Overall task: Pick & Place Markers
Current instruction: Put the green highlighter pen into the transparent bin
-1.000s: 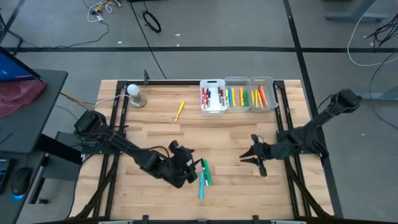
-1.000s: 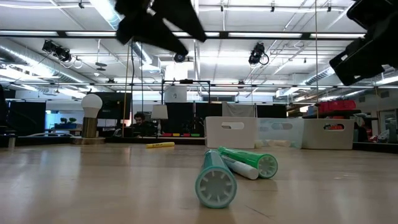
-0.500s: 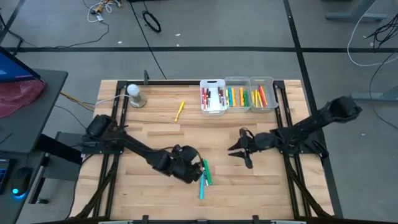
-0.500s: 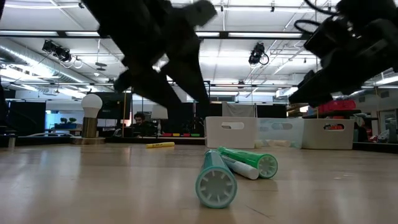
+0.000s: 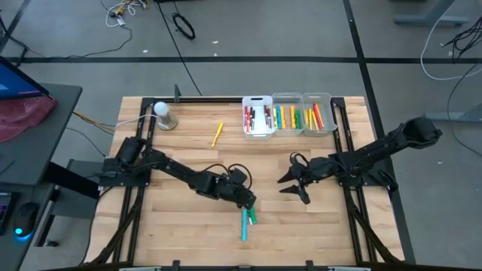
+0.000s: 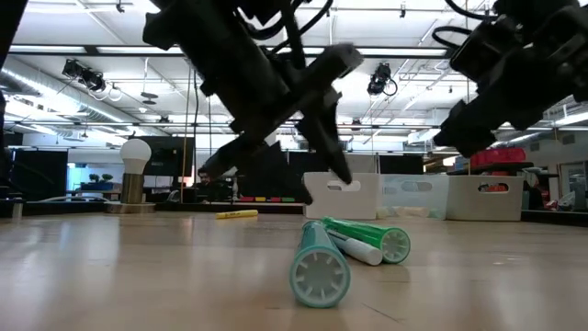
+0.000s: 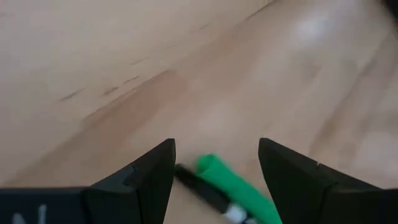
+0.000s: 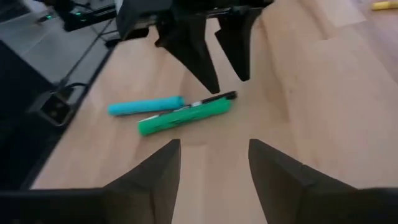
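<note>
The left gripper [image 5: 248, 199] has its jaws spread wide and empty, tips angled down over the far end of a green marker [image 7: 233, 185] that lies between the 2 fingers [image 7: 140, 180] in the left wrist view. A thin black-tipped marker [image 7: 205, 190] lies against it, partly under the near finger. Just nearer on the table sits a cyan marker [image 5: 243, 228], touching or almost touching the green one; in the low view its ribbed cap [image 6: 319, 274] faces the camera.

The right gripper [image 5: 290, 181] hangs over bare wood to the right of this cluster, jaws apart and holding nothing. Its wrist view looks across at the left gripper [image 8: 211, 43] and the 2 coloured markers.

Further out, a lone yellow marker [image 5: 217, 133] lies at the far middle of the table. 3 small bins [image 5: 257, 98] stand in a row along the far edge, already holding many red, yellow, orange and green markers. A small lamp-like object [image 5: 165, 115] stands at the far left.

Risks, as I judge them: the 3 pens lie bunched, so closing may pinch 2 at once or squeeze the round green barrel sideways and roll it away. The tips sit near 1 end, so a lift could tilt the pen and let it slip. The 2 arms are near enough to collide if both go for the cluster.
</note>
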You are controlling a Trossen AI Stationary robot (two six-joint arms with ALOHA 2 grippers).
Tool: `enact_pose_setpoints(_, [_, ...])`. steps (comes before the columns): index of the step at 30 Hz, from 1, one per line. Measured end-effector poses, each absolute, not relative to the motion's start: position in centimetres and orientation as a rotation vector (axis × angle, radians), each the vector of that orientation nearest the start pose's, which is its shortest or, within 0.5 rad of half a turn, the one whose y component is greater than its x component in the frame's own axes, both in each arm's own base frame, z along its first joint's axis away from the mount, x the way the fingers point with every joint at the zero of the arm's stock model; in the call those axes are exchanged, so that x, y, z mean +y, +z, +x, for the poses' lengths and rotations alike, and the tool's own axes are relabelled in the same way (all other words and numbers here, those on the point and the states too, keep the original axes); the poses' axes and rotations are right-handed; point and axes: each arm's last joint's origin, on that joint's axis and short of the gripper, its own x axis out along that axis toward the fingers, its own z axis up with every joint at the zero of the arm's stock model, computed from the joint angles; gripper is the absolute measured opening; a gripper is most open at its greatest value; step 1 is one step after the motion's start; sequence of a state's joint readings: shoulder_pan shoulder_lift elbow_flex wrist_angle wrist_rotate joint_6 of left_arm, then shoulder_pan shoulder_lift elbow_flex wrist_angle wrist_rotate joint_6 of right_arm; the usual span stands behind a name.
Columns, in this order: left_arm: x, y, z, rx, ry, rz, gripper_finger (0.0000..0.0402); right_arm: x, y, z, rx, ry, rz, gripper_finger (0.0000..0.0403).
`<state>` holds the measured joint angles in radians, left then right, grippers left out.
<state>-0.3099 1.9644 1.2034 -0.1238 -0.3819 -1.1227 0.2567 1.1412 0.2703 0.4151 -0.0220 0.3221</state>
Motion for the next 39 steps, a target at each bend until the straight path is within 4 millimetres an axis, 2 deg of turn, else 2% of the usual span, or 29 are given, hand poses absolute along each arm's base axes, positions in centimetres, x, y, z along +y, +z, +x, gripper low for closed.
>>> enact_pose_setpoints(10, [-11.4,14.8,38.6,0.740,0.462,-0.991,0.0236,6.1,16.4,18.5,0.455,0.286,0.234,0.0171])
enact_pose_setpoints(26, [-11.4,14.4,38.9,0.719,0.491,-1.056,0.0236,6.1,16.4,18.5,0.448,0.295,0.191,0.0165])
enact_pose_setpoints(39, [-9.7,14.3,39.8,0.660,0.496,-1.076,0.0236,6.0,16.2,18.4,0.468,0.292,0.185,0.0165])
